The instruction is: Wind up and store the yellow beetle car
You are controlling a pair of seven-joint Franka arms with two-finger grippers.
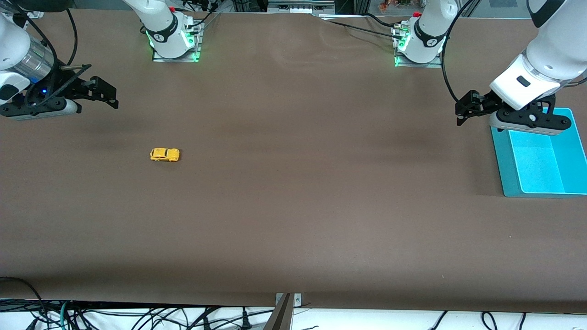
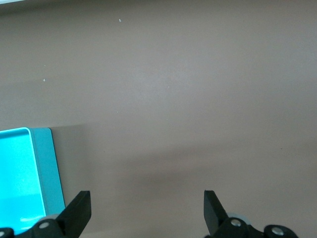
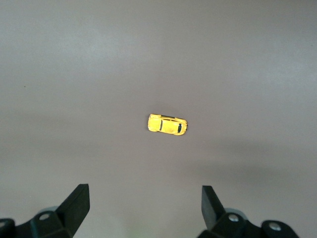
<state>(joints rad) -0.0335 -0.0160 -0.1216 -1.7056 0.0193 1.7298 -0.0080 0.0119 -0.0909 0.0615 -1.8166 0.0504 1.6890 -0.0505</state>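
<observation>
Front view. We note the yellow beetle car [image 1: 164,155] lying alone on the brown table [image 1: 293,220], toward the right arm's end and well apart from everything else. It sits on its wheels. The right gripper [image 1: 107,94] hangs in the air over the table at that same end, its jaws spread wide and holding nothing. The left gripper [image 1: 464,108] hangs at the left arm's end, high in the air near a turquoise bin [image 1: 506,169], jaws likewise apart and empty. Both arms wait.

Left wrist view. We see the left gripper [image 2: 147,210] with its two dark fingertips [image 2: 79,208] standing wide, bare table between them. A corner of the turquoise bin [image 2: 47,168] shows beside one fingertip. No car shows here.

Right wrist view. We log the right gripper [image 3: 144,204] wide apart, nothing between its fingertips [image 3: 210,201]. The yellow beetle car [image 3: 167,124] rests on the table below, clear of both tips and untouched.
</observation>
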